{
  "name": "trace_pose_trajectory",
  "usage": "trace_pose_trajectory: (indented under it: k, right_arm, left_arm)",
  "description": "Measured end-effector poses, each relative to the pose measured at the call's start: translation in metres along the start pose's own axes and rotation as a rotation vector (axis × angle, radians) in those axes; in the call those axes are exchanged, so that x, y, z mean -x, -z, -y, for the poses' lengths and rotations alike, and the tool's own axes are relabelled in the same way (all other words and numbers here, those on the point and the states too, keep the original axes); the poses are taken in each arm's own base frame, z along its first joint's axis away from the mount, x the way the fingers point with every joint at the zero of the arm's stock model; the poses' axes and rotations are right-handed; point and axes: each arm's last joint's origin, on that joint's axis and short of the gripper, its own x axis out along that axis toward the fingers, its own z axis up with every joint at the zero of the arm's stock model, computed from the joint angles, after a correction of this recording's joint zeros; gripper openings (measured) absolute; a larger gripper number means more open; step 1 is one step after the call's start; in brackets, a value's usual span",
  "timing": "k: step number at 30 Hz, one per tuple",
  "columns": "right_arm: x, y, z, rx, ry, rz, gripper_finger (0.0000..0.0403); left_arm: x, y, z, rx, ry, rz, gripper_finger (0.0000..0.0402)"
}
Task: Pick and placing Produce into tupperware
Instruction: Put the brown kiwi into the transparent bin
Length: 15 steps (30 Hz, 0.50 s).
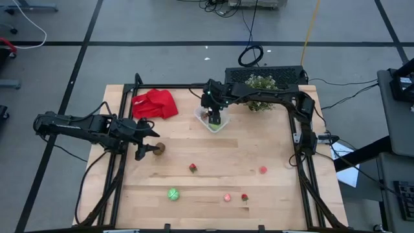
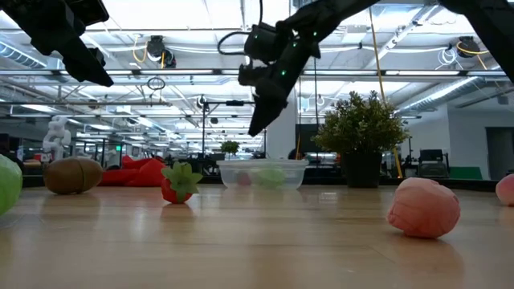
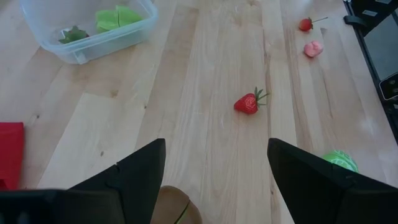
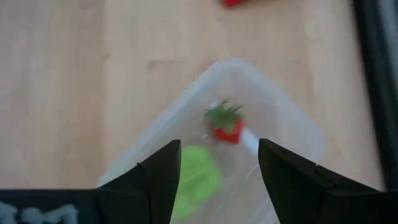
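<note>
Clear plastic walls of the tupperware (image 4: 249, 106) sit right under my right gripper (image 4: 219, 163), whose fingers are spread apart with nothing between them; inside the container I see a small red piece with a green leafy top (image 4: 226, 123) and a pale green piece (image 4: 198, 177) beside it. From above, the container stands near the far edge of the wooden table (image 1: 259, 194), between the red cloth (image 1: 155, 103) and the potted plant (image 1: 261, 87). My left gripper (image 1: 143, 151) is over the left part of the table, fingers wide open and holding nothing, with the brown piece (image 1: 159, 148) just beside its tips; in my left wrist view that brown piece (image 3: 177, 205) shows between the two fingers. The rest of the produce lies loose on the wood, well apart from the container: a strawberry (image 1: 193, 168) near the middle, a green round piece (image 1: 173, 193) toward the near edge, a pink piece (image 1: 228, 197) with a small red stemmed piece (image 1: 244, 197) just beside it, and another pink piece (image 1: 262, 170) farther right.
</note>
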Motion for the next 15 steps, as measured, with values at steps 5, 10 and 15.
trace_pose_trajectory:
  k: [5, 10, 15]
  right_arm:
    - [0.011, -0.002, -0.036, 0.016, -0.063, -0.058, 0.0206]
    - [0.015, -0.005, -0.088, 0.114, -0.135, -0.104, 0.0206]
    - [0.018, -0.004, -0.132, 0.165, -0.187, -0.134, 0.0206]
  left_arm:
    - [0.000, 0.000, 0.000, -0.001, 0.000, 0.001, 0.0285]
    - [0.000, 0.000, 0.000, 0.002, 0.000, 0.001, 0.0285]
    - [0.000, 0.000, 0.000, 0.008, 0.000, 0.000, 0.0285]
